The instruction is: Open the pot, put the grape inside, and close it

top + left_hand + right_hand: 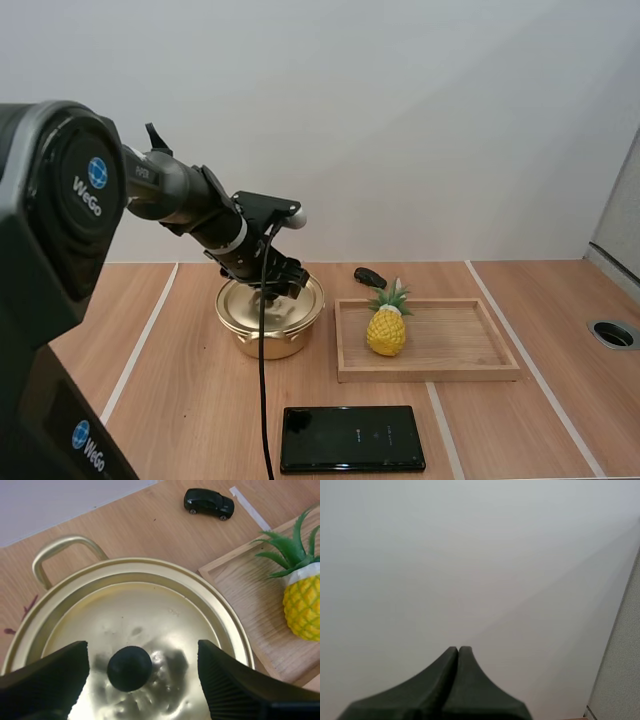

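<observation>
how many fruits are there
1: a pineapple, standing in the tray right of the pot. The lid is on the pot, so anything inside is hidden.

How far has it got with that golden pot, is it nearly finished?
Barely started. Nothing looks done: the lid sits on the pot. In hand: the left pincer is open, straddling the lid's black knob, not gripping. The right pincer is shut on nothing. To do: lifting the lid, loading the grape, and closing.
</observation>
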`<control>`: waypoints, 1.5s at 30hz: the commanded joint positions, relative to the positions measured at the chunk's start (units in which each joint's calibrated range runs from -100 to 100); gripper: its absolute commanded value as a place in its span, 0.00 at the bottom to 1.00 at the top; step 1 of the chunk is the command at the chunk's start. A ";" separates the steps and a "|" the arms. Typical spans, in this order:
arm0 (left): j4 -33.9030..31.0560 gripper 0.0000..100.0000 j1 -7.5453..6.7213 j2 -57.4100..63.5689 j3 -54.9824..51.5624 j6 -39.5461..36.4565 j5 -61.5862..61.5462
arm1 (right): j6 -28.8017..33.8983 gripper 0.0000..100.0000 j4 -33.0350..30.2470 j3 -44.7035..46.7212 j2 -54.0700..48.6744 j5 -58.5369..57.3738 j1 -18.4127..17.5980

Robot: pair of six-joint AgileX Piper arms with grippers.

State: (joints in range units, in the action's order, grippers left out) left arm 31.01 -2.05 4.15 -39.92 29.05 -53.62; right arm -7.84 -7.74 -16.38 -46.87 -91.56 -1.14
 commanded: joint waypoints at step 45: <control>26.11 0.00 9.19 41.04 16.18 13.07 10.98 | -7.93 0.00 7.74 22.58 -9.21 27.87 0.21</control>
State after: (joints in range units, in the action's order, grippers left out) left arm 56.08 7.03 44.39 -20.04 40.01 -44.00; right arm -15.60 0.00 0.82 -54.61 -68.72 -1.14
